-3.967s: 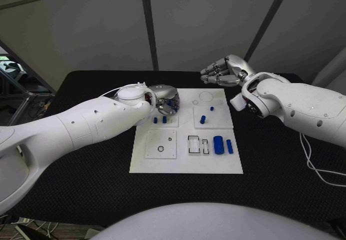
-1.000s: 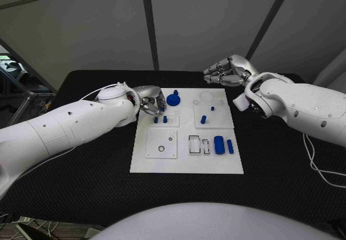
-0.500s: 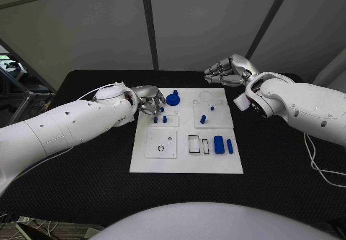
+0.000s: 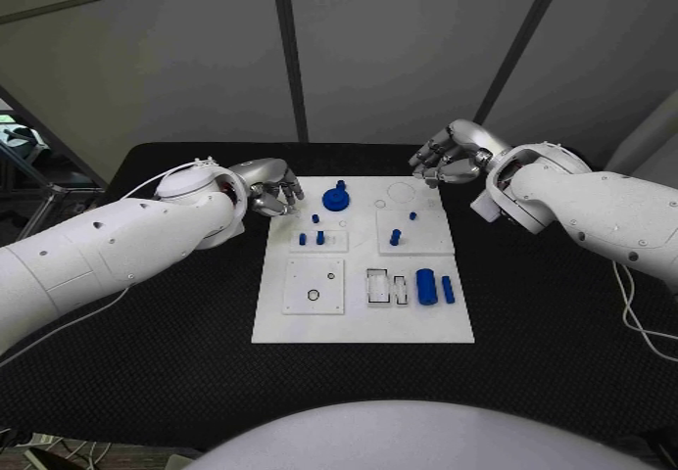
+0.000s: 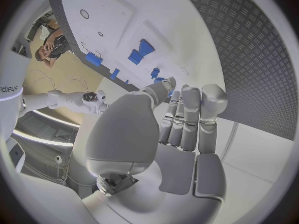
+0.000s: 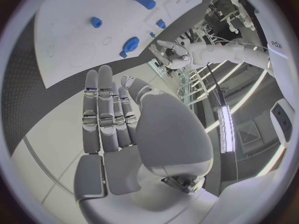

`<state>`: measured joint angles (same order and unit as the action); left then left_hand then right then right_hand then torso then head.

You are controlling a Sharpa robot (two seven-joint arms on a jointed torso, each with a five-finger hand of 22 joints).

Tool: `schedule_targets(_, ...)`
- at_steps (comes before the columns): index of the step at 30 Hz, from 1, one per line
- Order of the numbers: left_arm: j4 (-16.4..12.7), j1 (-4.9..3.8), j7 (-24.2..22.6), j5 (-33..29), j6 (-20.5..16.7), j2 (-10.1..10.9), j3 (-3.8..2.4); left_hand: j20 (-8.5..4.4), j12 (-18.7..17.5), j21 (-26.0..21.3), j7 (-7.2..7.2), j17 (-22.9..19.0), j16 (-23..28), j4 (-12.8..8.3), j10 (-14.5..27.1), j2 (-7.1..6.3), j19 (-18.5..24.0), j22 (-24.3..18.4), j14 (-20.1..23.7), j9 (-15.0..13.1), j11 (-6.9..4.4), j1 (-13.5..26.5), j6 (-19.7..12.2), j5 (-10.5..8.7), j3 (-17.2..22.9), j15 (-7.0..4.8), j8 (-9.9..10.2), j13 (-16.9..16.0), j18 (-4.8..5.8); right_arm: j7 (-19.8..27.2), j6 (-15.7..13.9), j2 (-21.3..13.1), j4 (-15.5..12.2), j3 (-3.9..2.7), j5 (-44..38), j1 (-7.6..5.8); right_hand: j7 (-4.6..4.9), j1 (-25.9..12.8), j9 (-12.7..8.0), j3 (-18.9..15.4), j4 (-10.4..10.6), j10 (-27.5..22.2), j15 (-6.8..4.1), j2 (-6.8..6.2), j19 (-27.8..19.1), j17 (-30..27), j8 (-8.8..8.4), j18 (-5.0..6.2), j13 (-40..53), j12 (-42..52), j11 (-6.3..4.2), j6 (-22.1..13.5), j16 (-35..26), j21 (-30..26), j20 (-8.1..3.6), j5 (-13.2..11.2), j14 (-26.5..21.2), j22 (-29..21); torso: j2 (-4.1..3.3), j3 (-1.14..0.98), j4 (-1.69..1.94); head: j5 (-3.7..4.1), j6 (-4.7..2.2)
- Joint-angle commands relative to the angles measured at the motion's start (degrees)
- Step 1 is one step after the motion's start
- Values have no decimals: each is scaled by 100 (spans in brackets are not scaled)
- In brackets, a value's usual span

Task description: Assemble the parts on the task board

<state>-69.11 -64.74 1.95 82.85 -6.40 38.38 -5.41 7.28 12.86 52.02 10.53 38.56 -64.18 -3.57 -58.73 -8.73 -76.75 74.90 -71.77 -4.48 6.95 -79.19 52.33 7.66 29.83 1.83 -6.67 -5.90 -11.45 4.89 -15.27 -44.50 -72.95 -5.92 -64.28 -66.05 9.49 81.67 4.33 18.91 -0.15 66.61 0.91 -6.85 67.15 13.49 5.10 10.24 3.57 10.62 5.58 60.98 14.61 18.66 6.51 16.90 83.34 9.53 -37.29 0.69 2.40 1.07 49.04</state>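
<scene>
The white task board lies in the middle of the black table. A blue knob-shaped part stands near its far edge. Small blue pegs stand on the left sub-plate and another blue peg on the right one. Two blue cylinders lie beside empty slots. A black ring lies on the near left plate. My left hand hangs just off the board's far left corner, fingers curled and holding nothing. My right hand hovers beyond the far right corner, empty.
The black table runs wide on both sides of the board. My white forearms reach in from either side. In the right wrist view the blue knob and a blue cylinder show on the board.
My left hand has drawn back leftwards off the board, leaving the blue knob standing uncovered near the far edge. My right hand has come slightly closer to the board's far right corner.
</scene>
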Motion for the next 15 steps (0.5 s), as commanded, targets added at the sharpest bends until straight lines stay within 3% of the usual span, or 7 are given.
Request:
schedule_targets(1,-79,-10,-207,-828,-536,148,-29,3,-6,-116,-11,-124,79,40,-5,-59,60,143,49,16,-18,71,40,-32,-5,-2,-31,4,421,-665,245,-43,-114,-3,-1725,7,-39,14,-10,-81,-52,153,-82,15,256,250,19,16,11,-57,-74,96,414,355,-135,-36,329,205,2,-8,-8,127,-75)
schedule_targets(3,-154,-10,-335,-1631,-739,293,-43,5,19,-617,-15,-598,395,106,-10,-98,250,-54,235,26,-25,187,79,-55,-95,-6,-58,5,340,-816,312,-87,-211,-3,-2285,24,-68,-34,-24,-112,-78,264,-132,2,352,640,-19,0,10,-150,-130,160,1133,713,-225,-41,357,435,8,-5,2,216,-113)
schedule_targets(6,-278,-10,-612,-2778,-992,469,-51,2,144,-912,-15,-815,551,172,-164,-92,349,-185,302,20,-48,277,173,-64,-196,-16,-114,-39,298,-953,359,-131,-322,-3,-2799,46,-94,-107,-34,-83,-63,329,-164,-40,425,1034,-68,3,16,-261,-154,196,1863,1082,-278,-58,340,675,1,4,5,304,-186)
schedule_targets(11,-595,0,-1320,-4876,-1097,760,-54,-19,356,-2017,-54,-1006,818,186,-237,-9,766,-670,490,-15,-86,245,383,-61,-358,-47,-259,-116,144,-1138,387,-169,-478,-2,-3375,93,-96,-211,-40,74,-5,267,-152,-152,425,2534,-130,-1,21,-472,-131,175,3568,1593,-272,-87,337,1020,0,9,8,411,-290)
schedule_targets(15,-913,48,-1712,-5814,-1080,972,-53,-33,525,-2264,-83,-1057,880,194,-310,35,844,-806,526,-19,-126,239,412,-50,-460,-67,-295,-185,118,-1259,473,-203,-602,-1,-3650,160,-49,-295,-51,116,51,175,-127,-241,399,3222,-150,-3,13,-569,-79,77,4225,1773,-243,-133,357,1144,-4,13,12,473,-343)
